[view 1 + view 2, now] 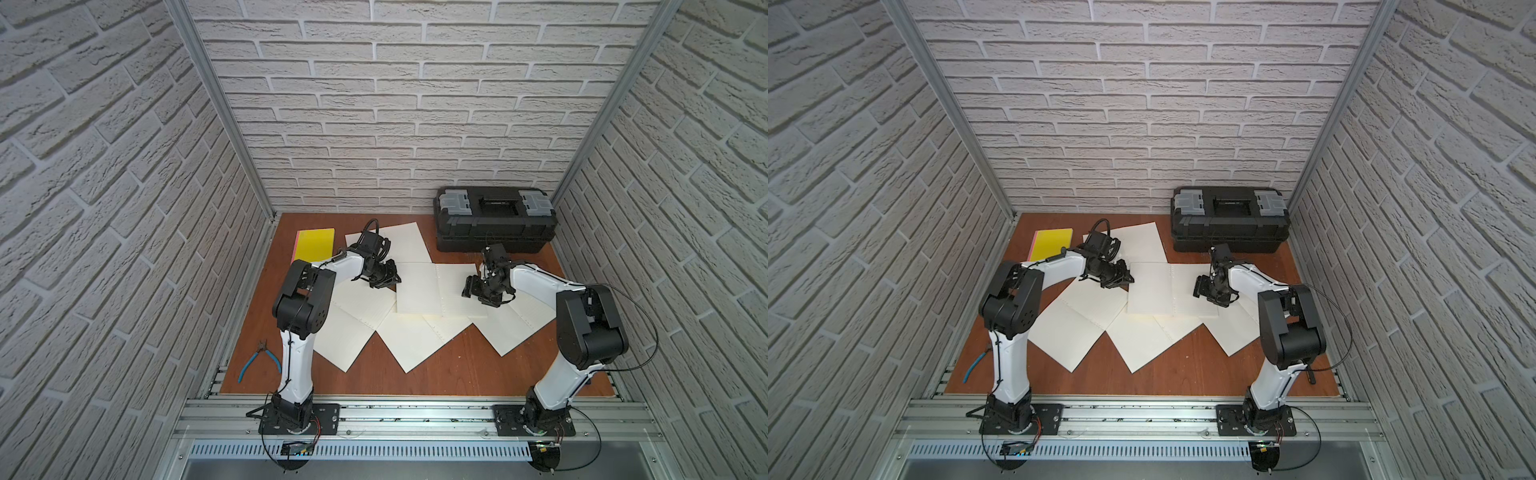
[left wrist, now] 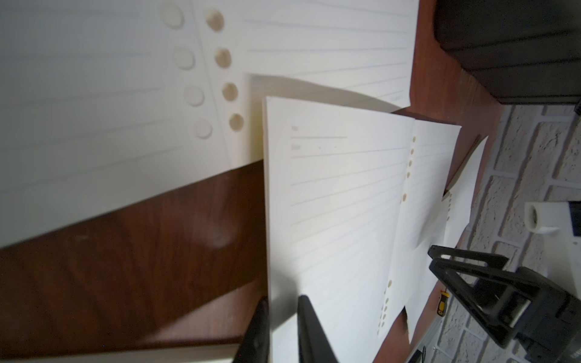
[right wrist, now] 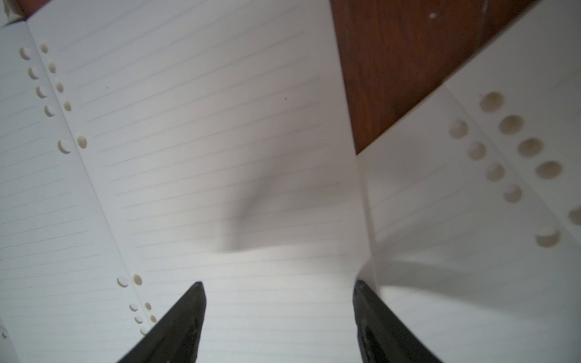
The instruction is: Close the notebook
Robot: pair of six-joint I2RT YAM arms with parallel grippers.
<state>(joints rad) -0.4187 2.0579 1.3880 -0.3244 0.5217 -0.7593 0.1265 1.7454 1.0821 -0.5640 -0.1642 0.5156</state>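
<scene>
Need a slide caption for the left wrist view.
Left gripper straddling the open notebook's page edge over the wooden table.

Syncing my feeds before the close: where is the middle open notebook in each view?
In both top views: the notebook lies central, atop the other open sheets.
Left wrist: the notebook's edge sits between the left tool's tips.
Right wrist: the notebook fills most of the picture.
Shared landmark: its punched spine holes.
</scene>
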